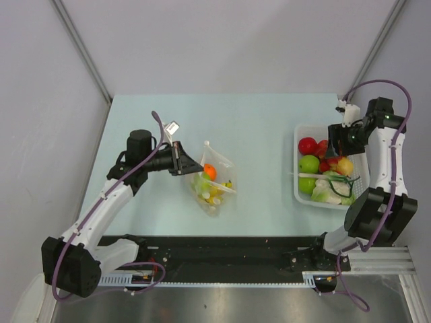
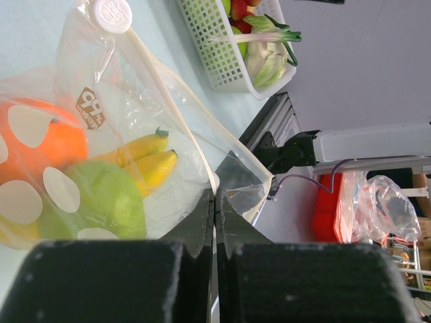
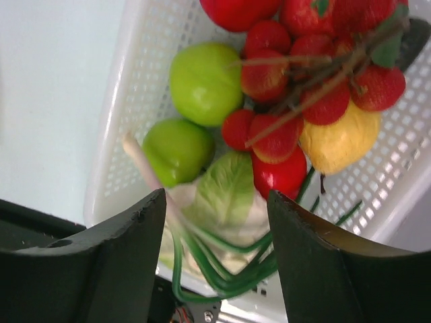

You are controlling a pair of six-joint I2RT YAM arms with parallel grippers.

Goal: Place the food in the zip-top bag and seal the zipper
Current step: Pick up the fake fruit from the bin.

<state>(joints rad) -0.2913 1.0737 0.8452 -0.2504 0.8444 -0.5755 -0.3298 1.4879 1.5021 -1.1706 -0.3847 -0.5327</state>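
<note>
**Top view.** The white slotted plastic basket (image 1: 297,192) stands on the pale blue table (image 1: 256,114). Well to the left of the basket lies the clear, dot-printed plastic zip-top bag (image 1: 214,182), with several toy fruits already inside. The left pincer (image 1: 179,159) sits at the bag's edge farthest from the basket. The right pincer (image 1: 341,139) hangs over the basket's far half.

**Left wrist view.** The left pincer (image 2: 214,215) is pressed fully together on a fold of the bag's clear film, just beside the thin whitish zipper strip (image 2: 168,108). Through the film show a round orange toy fruit (image 2: 40,145), a pair of yellow toy bananas (image 2: 151,158) and a green toy apple (image 2: 111,202). The basket lies beyond the bag.

**Right wrist view.** The right pincer (image 3: 214,202) has its jaws well apart and grips nothing. Below it in the basket are a pale green leafy toy vegetable (image 3: 225,192) and a bunch of red toy cherries on brown stems (image 3: 283,128). Two more green toy apples (image 3: 202,81) lie toward one basket wall, and a yellow toy fruit (image 3: 340,138) toward the other.

The step in hand looks like fetching the next piece. To do it well, pick one piece and centre it between the jaws. Come straight down, clear of the basket wall and the green loops. The stems may drag neighbouring pieces up, so lift slowly before crossing to the bag.
</note>
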